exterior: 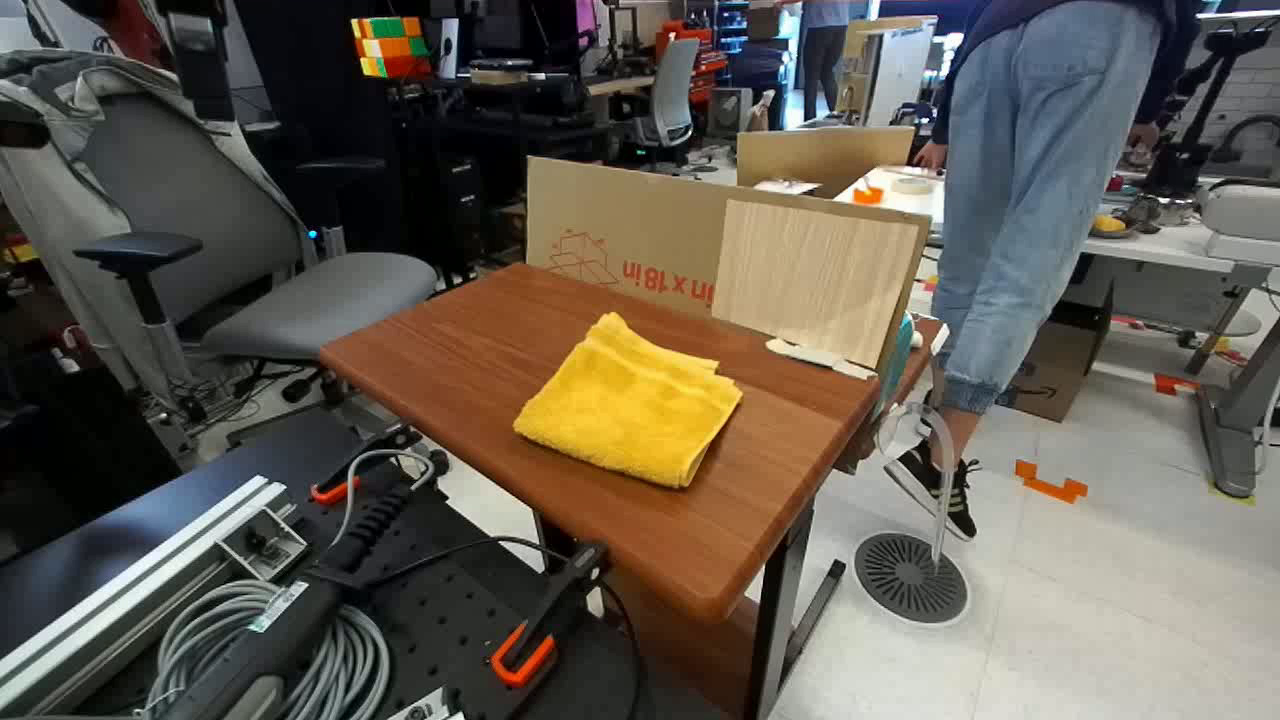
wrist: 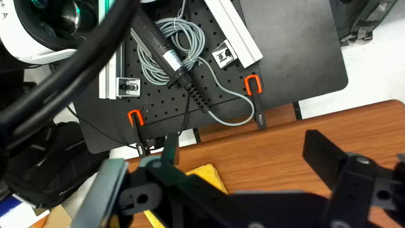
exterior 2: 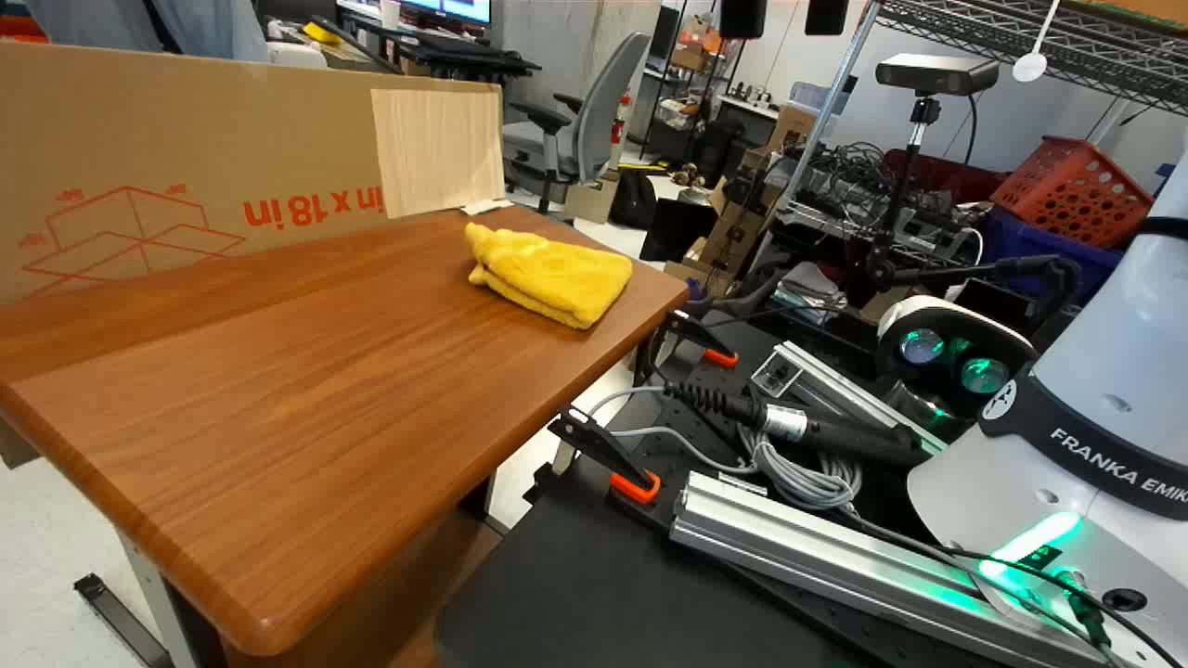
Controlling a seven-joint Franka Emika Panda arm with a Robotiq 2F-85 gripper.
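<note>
Across lower wrist view, jaws stand spread, empty. Folded yellow cloth lies on worktop, near centre in both exterior views. Clamps probably secure pegboard against shifting.

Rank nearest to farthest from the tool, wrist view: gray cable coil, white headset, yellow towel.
1. Yellow towel: bottom, left of center, partly behind the tool.
2. Gray cable coil: upper middle of the picture.
3. White headset: top left corner.
</note>
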